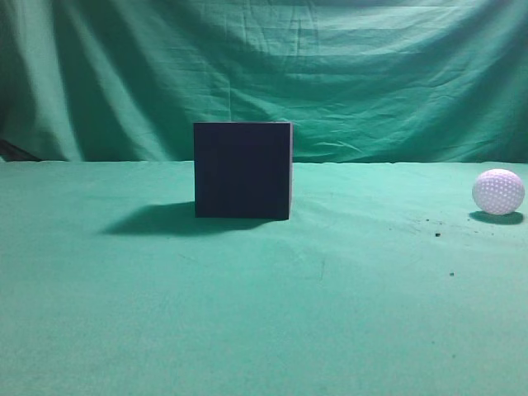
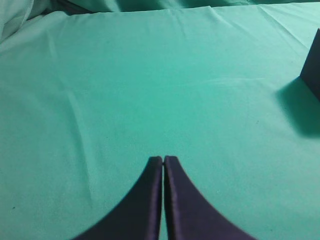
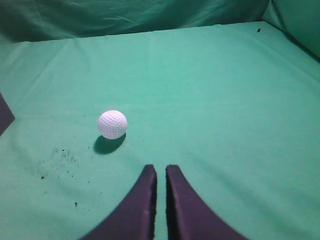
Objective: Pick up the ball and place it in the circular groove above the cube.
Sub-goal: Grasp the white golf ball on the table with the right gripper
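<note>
- Step in hand, as judged: pre-grasp. Nothing is held and the golf ball (image 1: 498, 191) is untouched; the pick has not been started.
- Golf ball is seen resting on the green cloth (image 1: 264, 313) at the far right of the exterior view, well apart from the cube (image 1: 242, 171), which stands upright near the centre.
- In the right wrist view the golf ball (image 3: 112, 124) lies ahead of the right gripper (image 3: 161, 169) and off to its left; no contact.
- Right gripper jaws are nearly together, only a thin slit between them. Too narrow for the ball as they stand.
- Left gripper (image 2: 163, 159) jaws are closed against each other, nothing between them. Only bare cloth is ahead, with an edge of the cube (image 2: 312, 65) at the right border of that view.
- The circular groove cannot be seen: the cube's top face is not visible from the exterior camera's height.
- Next move, as judged: right jaws to be opened wider than the ball, gripper shifted left and forward until the ball is straddled, then lowered and closed.
- Risk: the ball is round and free on cloth, so a one-sided touch could set it rolling. Centred approach needed.
- Small dark specks (image 3: 60, 157) are noted on the cloth near the ball; not in the way.
</note>
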### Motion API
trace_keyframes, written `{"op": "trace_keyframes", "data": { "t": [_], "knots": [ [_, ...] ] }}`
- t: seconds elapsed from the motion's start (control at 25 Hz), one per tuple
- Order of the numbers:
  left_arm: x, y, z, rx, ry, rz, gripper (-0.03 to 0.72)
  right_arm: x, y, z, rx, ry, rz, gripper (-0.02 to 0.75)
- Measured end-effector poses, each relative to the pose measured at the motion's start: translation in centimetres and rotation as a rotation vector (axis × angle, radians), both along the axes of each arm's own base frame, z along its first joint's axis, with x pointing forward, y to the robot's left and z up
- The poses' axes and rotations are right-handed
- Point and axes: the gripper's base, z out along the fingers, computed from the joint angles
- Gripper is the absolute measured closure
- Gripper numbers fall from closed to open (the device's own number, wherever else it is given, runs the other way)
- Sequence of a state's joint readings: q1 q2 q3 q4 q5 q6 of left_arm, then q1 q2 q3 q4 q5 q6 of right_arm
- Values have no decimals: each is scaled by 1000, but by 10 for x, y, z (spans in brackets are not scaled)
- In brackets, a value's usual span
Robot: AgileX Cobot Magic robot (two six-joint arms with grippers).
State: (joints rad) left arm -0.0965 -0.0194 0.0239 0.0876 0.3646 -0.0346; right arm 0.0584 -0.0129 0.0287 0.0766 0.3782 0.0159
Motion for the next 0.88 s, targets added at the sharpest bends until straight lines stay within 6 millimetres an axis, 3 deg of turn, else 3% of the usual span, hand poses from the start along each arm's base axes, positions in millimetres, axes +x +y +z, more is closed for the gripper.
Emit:
{"op": "trace_keyframes", "data": {
  "t": [0.72,0.88],
  "knots": [
    [0,0,0,0,0,0,688,0,0,0,-25,-2,6,692],
    [0,0,0,0,0,0,688,2,0,8,-15,-91,4,692]
  ]
}}
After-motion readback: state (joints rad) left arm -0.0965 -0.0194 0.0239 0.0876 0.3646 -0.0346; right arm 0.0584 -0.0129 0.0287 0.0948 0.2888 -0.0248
